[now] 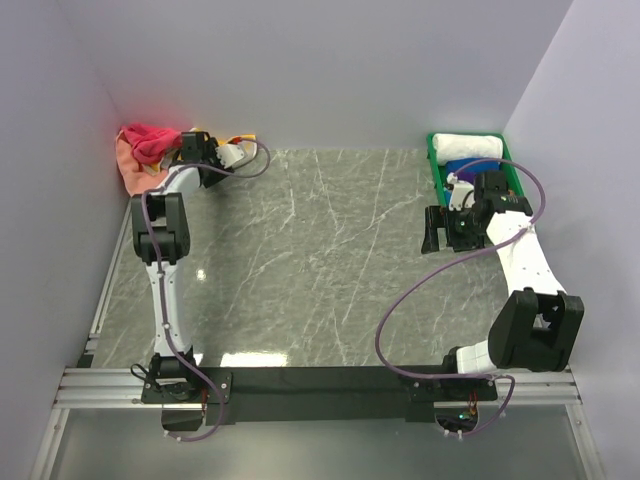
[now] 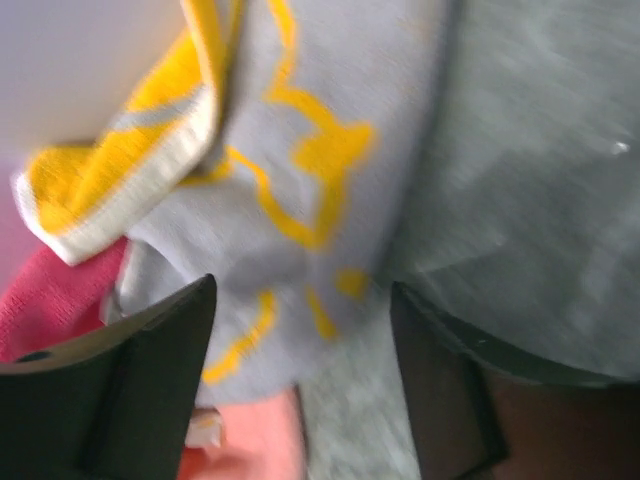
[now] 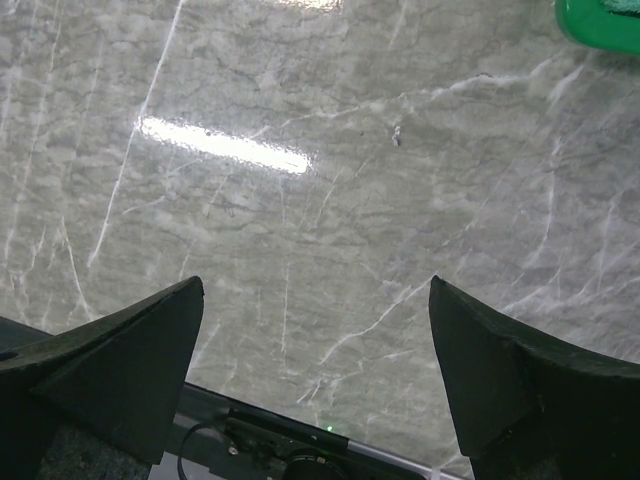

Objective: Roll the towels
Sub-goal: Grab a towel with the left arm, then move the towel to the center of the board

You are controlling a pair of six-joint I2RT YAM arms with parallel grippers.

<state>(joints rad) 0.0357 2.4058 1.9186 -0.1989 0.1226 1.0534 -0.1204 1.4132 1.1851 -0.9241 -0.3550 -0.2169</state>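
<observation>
The towels lie heaped in the far left corner: a crimson pink one (image 1: 145, 140), a salmon orange one (image 1: 130, 172) and a yellow one (image 1: 241, 140). My left gripper (image 1: 190, 150) hangs right over that heap. In the left wrist view the picture is blurred, and my left gripper (image 2: 300, 335) is open. Its jaws stand either side of the lower edge of the yellow towel with pale trim (image 2: 290, 170), with the pink towel (image 2: 45, 305) at the left and the salmon towel (image 2: 255, 440) below. My right gripper (image 1: 433, 228) (image 3: 315, 300) is open over bare marble, holding nothing.
A green tray (image 1: 437, 165) (image 3: 600, 30) stands at the far right, holding a rolled white towel (image 1: 466, 147) and blue and purple cloth (image 1: 461, 172). Walls close in at the back and both sides. The grey marble table (image 1: 320, 260) spreads between the arms.
</observation>
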